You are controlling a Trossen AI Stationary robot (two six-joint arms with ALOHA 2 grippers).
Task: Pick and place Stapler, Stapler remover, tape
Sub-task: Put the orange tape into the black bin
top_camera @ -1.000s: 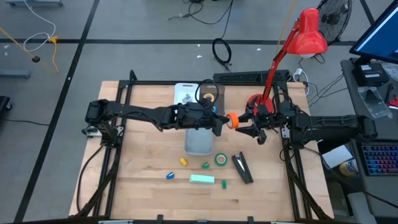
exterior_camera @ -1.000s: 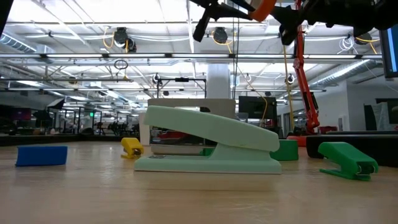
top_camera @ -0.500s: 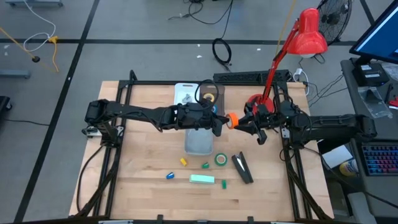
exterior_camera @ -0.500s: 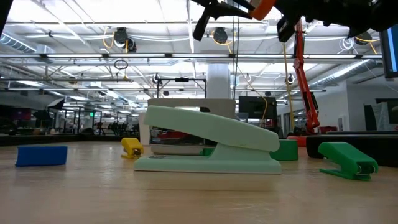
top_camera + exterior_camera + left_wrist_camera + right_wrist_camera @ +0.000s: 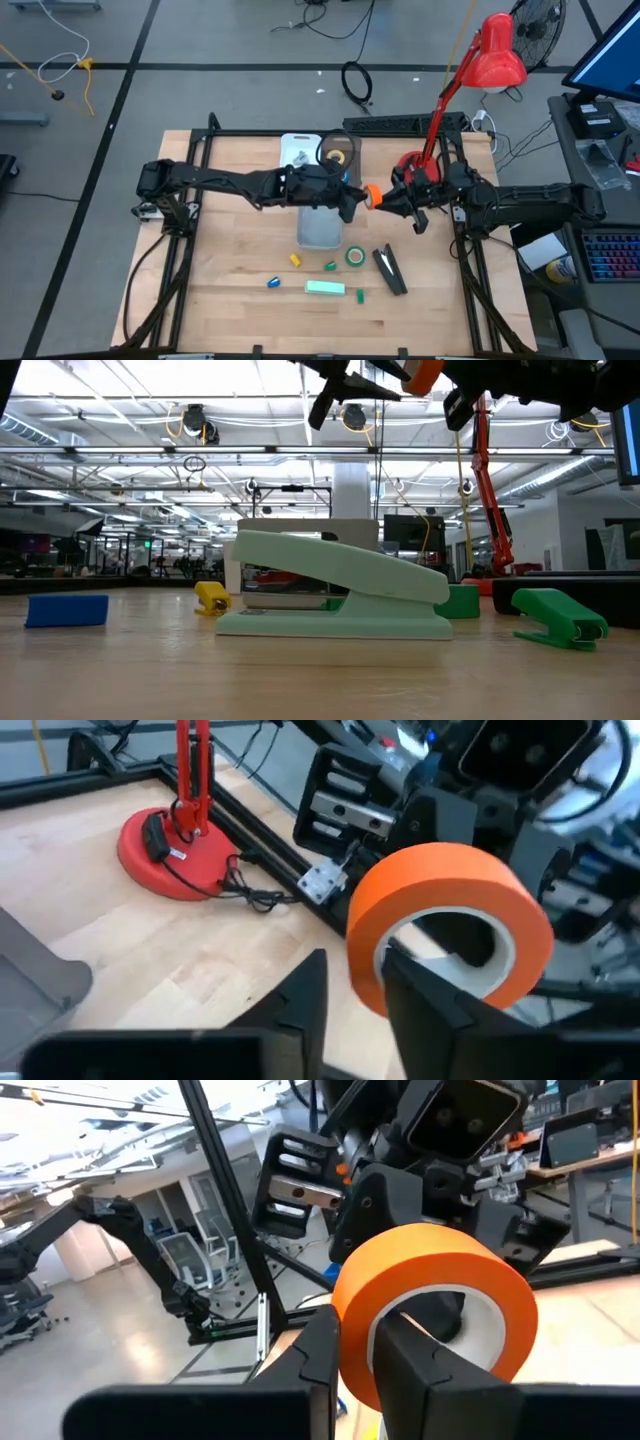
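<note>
**Mid-air tape handoff, most items still on the table**

So, near to far. Front edge of the table point(image 5: 220, 250): mint stapler point(image 5: 324, 288), small blue, yellow and green bits beside it, none of them moved yet as far as I can judge. Just behind: green tape point(image 5: 355, 257) and a dark tool point(image 5: 390, 271), possibly the staple remover, can't tell. Then the grey tray point(image 5: 318, 232), which looks empty. At the far edge another tape roll point(image 5: 338, 152) sits in a dark tray.

Progress, as a judgement: early. Only the orange tape point(image 5: 372, 194) is in play; stapler, remover and green roll remain.

Pose: both arms reach in level above the tray's right side, wrists facing each other. The left gripper point(image 5: 358, 200) has one finger through the orange tape's hole and one outside, letting go of the wall. The right gripper point(image 5: 392, 200) has its fingers placed the same way, one inside, one outside; looks clamped. Roll held well above the table between them.
</note>
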